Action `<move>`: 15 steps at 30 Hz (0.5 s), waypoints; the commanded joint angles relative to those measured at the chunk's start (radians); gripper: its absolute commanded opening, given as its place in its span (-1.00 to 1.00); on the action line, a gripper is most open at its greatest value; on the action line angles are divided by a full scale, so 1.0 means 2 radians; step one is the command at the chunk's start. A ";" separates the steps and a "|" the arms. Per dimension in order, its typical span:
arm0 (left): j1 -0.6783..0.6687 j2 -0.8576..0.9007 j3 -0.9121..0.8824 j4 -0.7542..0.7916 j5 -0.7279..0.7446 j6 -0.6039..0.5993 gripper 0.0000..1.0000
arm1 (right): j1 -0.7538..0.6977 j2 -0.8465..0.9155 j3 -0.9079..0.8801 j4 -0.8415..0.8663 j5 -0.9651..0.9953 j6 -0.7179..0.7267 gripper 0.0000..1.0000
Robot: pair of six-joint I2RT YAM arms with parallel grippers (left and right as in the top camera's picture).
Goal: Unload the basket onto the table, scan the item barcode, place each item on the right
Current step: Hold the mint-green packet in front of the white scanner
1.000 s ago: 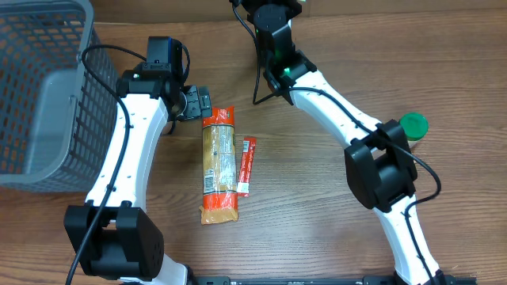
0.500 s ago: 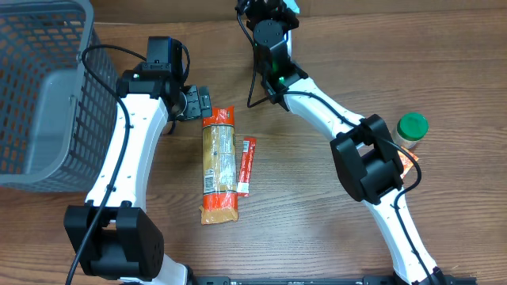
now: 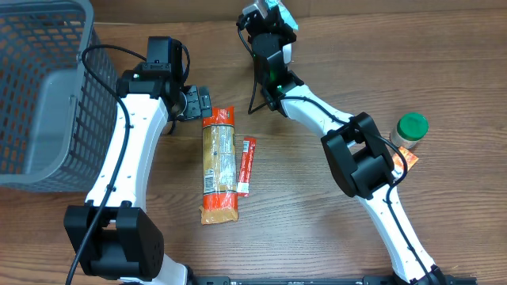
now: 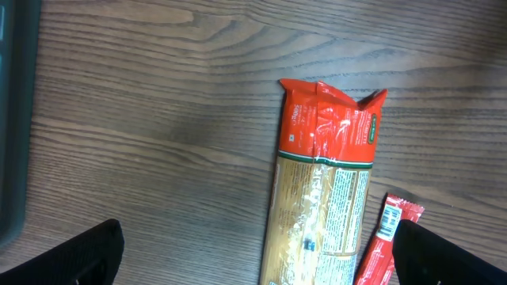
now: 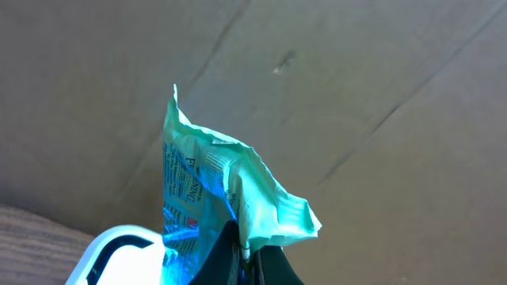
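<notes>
item: teal sachet [image 5: 207, 186], looks thin, light, crinkly, floppy | where: raised at far edge of worktop [image 3: 451, 71] | right end effector [image 5: 244, 255]: pinching its lower seam, a sound hold | left end effector [image 3: 193, 101]: spread, empty

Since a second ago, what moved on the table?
The right arm swung its elbow left, showing more of the green-lidded jar. Its hand, shut on a pale blue packet, turned a little. The left hand, pasta pack, red sachet and basket stayed put.
</notes>
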 commanded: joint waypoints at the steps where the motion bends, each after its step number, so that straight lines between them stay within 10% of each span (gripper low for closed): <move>1: 0.000 -0.006 0.008 0.000 -0.004 0.002 1.00 | -0.005 0.001 0.010 0.005 -0.006 0.006 -0.93; 15: 0.000 -0.006 0.008 0.000 -0.004 0.002 1.00 | -0.006 -0.014 0.011 0.060 0.058 0.008 -0.93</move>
